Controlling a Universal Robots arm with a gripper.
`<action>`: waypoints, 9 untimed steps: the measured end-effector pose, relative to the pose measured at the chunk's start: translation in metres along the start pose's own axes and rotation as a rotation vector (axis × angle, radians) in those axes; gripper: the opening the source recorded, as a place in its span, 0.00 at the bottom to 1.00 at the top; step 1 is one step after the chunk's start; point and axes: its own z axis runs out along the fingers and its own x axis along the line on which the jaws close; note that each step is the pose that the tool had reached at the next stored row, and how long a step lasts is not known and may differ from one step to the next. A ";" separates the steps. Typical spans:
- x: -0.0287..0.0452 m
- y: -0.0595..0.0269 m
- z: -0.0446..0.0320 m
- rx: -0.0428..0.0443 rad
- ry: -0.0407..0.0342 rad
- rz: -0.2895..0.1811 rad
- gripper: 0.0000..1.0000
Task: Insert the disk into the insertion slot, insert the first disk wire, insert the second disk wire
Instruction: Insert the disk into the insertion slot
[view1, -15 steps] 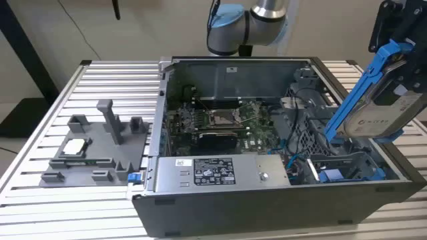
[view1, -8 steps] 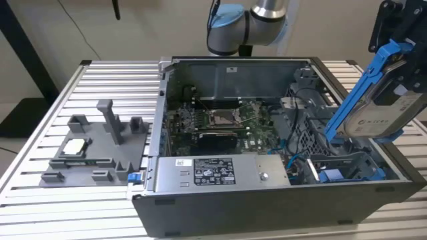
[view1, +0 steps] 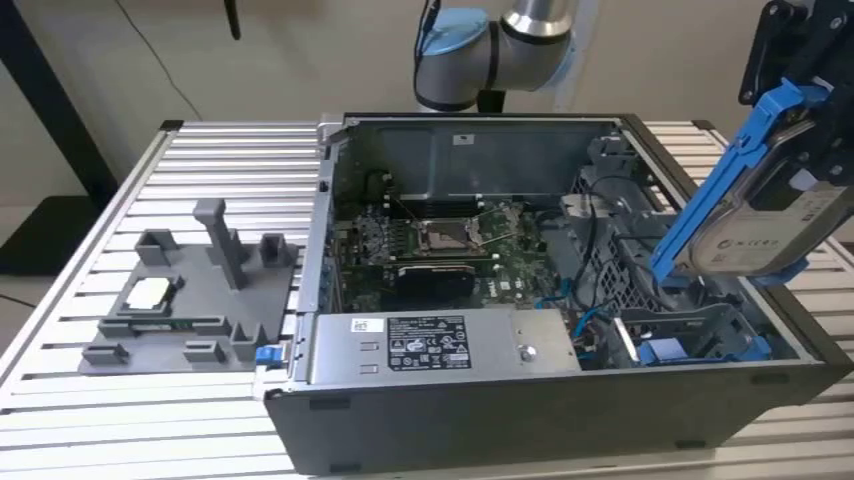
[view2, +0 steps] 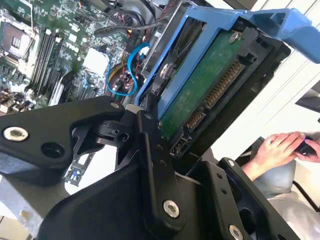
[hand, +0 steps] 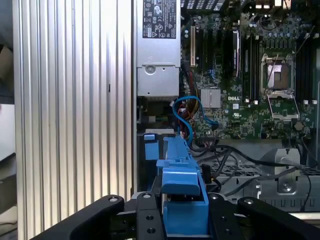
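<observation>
My claw (hand: 182, 212) was pressed together on the disk (view1: 767, 225), pinching it by its bright blue carrier frame (view1: 727, 165), and in the first wrist view a black finger (hand: 145, 215) stood at each side of the blue plastic. In the second wrist view the green circuit board (view2: 200, 95) on the underside of the disk, with its row of connector pins, was turned toward the camera. In the exterior view the disk hung in the air, steeply tilted, with the white label facing outward, over the corner of the open computer case (view1: 534, 410) at the exterior view's right. It was above the drive cage (view1: 694, 335) and did not sit in it yet. Inside the case a blue cable (hand: 187, 112) made a loose loop near the motherboard (view1: 441, 240), and the silver power supply box (view1: 441, 345) lay along the near wall. The case stood on a table of aluminium slats (view1: 134, 420). On the same table, at the exterior view's left and apart from the case, lay a grey fixture tray (view1: 187, 300). Past the disk, in the second wrist view, a person's hand (view2: 277, 147) rested on some dark object
</observation>
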 end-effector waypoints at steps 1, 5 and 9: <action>0.0000 -0.0016 0.0009 0.0000 0.0000 0.000 0.33; 0.0001 -0.0046 0.0074 0.0002 0.0003 0.000 0.33; 0.0004 -0.0050 0.0148 0.0012 0.0001 0.000 0.33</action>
